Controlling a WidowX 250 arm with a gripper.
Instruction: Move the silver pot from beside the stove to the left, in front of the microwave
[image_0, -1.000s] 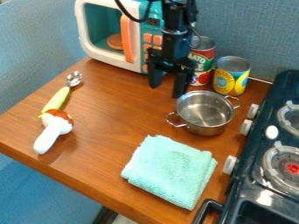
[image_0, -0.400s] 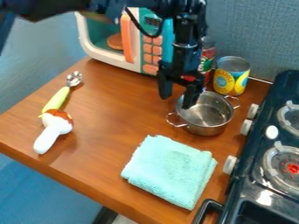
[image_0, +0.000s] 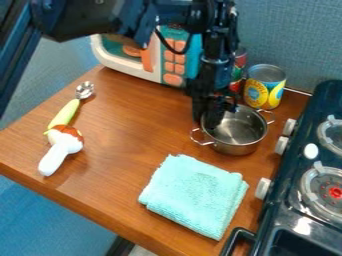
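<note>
The black gripper (image_0: 206, 117) hangs at the upper-left rim of the silver metal pot (image_0: 242, 131), its two fingers close together and shut on that rim. One finger stands outside the pot, the other just inside. The pot rests upright on the wooden counter, with a small loop handle on each side. A folded mint-green cloth (image_0: 194, 195) lies in front of it. At the left are a scoop with a yellow-green handle (image_0: 64, 112) and a white-handled toy with a brown-and-white head (image_0: 61, 146), lying end to end.
Behind the gripper stand a toy microwave (image_0: 127, 62), a red-labelled can (image_0: 238, 67) and a yellow-and-blue can (image_0: 264, 87). A dark toy stove (image_0: 294, 175) with white knobs borders the counter (image_0: 127, 165) on the right.
The gripper has moved right and down from beside the microwave to the pot's rim, and its fingers have drawn together. More of the arm shows at upper left. The pot stays in place.
</note>
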